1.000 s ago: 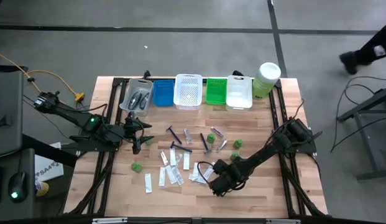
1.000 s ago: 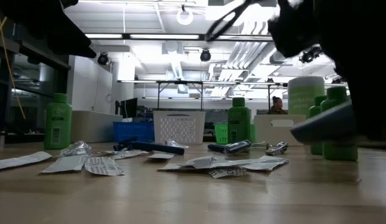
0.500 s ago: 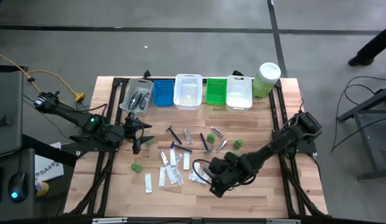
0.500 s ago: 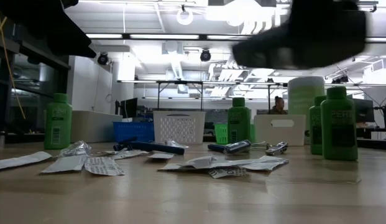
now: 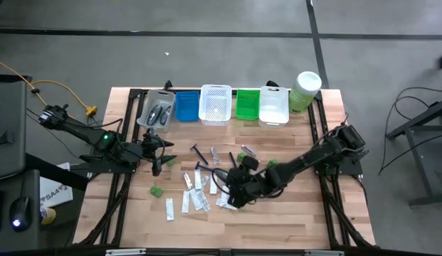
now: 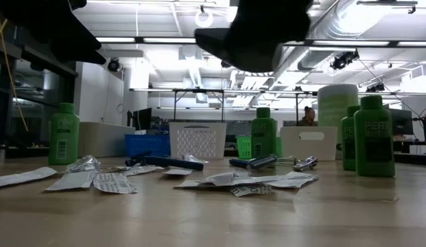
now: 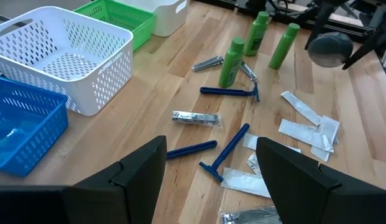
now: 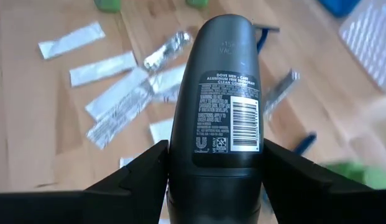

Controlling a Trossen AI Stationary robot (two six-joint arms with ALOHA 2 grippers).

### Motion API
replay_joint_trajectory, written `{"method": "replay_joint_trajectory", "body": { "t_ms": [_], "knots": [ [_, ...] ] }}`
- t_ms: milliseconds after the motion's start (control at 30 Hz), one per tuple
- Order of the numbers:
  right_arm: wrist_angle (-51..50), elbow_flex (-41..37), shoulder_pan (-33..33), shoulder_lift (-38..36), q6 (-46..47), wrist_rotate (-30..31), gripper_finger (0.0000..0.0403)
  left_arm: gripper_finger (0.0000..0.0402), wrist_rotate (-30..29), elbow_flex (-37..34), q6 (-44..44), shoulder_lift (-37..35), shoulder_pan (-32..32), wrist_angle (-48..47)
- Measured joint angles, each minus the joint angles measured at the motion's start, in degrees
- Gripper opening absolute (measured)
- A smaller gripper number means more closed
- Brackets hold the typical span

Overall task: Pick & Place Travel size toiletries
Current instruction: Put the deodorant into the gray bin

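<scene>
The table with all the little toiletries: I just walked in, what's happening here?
The right gripper holds a dark grey deodorant stick above the scattered sachets and razors mid-table. The left gripper hovers open and empty near the baskets. Green bottles remain unsorted.

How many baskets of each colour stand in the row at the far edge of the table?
Grey basket: 1
Blue basket: 1
White baskets: 2
Green basket: 1
Total: 5
</scene>
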Motion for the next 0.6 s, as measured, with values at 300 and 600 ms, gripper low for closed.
{"method": "replay_joint_trajectory", "body": {
  "t_ms": [300,600],
  "knots": [
    [8.23,0.00,-5.97,-0.04,-12.17,-1.77,0.0217,0.0248,-1.05,0.02,0.10,0.31,0.00,0.45],
    [16.47,0.00,-10.44,-0.04,-21.43,-3.64,0.0217,0.0248,-3.90,0.11,1.81,4.03,0.03,2.56]
  ]
}}
